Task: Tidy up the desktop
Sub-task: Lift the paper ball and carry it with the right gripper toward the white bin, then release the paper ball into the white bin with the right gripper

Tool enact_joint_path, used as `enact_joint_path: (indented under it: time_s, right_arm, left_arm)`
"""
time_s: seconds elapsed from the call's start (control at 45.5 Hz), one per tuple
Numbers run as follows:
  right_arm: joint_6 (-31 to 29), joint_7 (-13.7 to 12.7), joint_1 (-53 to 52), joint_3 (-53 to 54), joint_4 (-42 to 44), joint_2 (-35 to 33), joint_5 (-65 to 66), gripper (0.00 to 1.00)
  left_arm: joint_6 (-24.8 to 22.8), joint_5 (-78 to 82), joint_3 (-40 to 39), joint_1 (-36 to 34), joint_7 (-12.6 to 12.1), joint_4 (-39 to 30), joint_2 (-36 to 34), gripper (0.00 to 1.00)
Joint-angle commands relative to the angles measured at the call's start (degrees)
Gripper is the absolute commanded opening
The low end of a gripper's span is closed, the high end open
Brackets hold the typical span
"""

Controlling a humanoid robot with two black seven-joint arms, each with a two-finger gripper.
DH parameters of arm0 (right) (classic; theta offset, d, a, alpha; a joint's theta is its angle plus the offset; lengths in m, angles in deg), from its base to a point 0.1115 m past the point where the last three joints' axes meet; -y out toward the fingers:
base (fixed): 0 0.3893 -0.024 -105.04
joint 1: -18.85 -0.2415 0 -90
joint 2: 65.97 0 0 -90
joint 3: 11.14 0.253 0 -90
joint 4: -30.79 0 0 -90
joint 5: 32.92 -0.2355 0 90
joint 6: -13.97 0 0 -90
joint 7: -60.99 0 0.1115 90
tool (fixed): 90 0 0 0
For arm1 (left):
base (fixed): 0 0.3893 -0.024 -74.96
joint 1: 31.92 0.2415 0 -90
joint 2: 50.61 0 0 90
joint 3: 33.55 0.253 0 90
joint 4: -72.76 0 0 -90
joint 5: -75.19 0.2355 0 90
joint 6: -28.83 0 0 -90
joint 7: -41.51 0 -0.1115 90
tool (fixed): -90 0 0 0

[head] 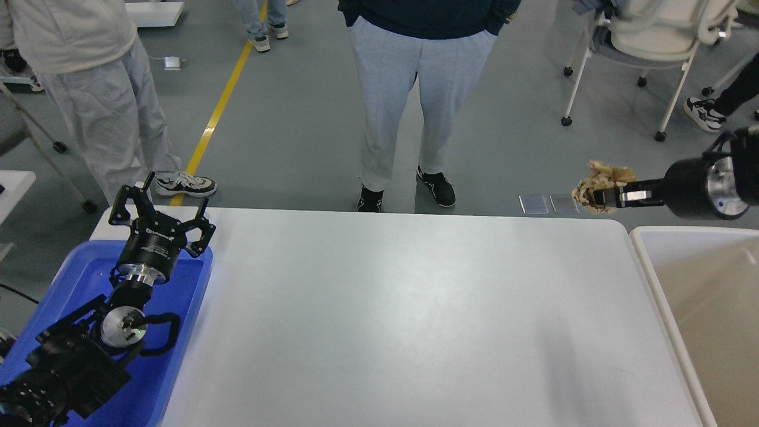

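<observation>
The desktop (pixel 391 314) is a wide white tabletop with nothing lying on it. My right gripper (pixel 600 196) is shut on a crumpled brown paper ball (pixel 602 181) and holds it in the air above the table's far right corner, just left of the off-white bin (pixel 652 284). My left gripper (pixel 163 207) is open and empty, fingers spread, above the far end of the blue tray (pixel 184 332) at the table's left edge.
A person in grey trousers (pixel 415 95) stands at the far edge of the table. Another person (pixel 101 89) stands at the far left. A white chair (pixel 646 41) is at the back right. Two clear plates (pixel 548 203) lie on the floor.
</observation>
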Motion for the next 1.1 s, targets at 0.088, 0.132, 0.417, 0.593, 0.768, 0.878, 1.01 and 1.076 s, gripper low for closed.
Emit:
enact_joint_path:
  time_s: [0.088, 0.132, 0.417, 0.593, 0.768, 0.878, 1.01, 1.076]
  right_arm:
    - [5.8, 3.9, 10.0, 4.9, 4.2, -8.9, -10.4, 0.0]
    - [6.6, 4.5, 11.0, 4.8, 5.4, -9.3, -11.0, 0.0]
    - [10.6, 7.7, 20.2, 4.7, 15.2, -8.6, -22.9, 0.0]
    - [15.0, 9.2, 27.9, 5.0, 23.4, -3.1, -35.0, 0.0]
    - [15.2, 9.8, 31.3, 5.1, 32.3, 1.8, -46.1, 0.0]
    - [15.3, 10.5, 34.0, 5.2, 41.2, 6.9, -49.0, 0.0]
    - [14.7, 10.6, 36.7, 7.1, 51.5, 12.4, -53.6, 0.0]
    - [14.3, 10.6, 37.7, 7.7, 54.4, 13.6, -55.5, 0.0]
  left_arm:
    - [0.0, 0.0, 0.0, 0.1, 0.0, 0.0, 0.0, 1.0]
    - [0.0, 0.0, 0.0, 0.1, 0.0, 0.0, 0.0, 1.0]
    - [0.0, 0.0, 0.0, 0.1, 0.0, 0.0, 0.0, 1.0]
    - [0.0, 0.0, 0.0, 0.1, 0.0, 0.0, 0.0, 1.0]
    - [0.0, 0.0, 0.0, 0.1, 0.0, 0.0, 0.0, 1.0]
    - [0.0, 0.0, 0.0, 0.1, 0.0, 0.0, 0.0, 1.0]
    - [0.0, 0.0, 0.0, 0.1, 0.0, 0.0, 0.0, 1.0]
    - [0.0, 0.0, 0.0, 0.1, 0.0, 0.0, 0.0, 1.0]
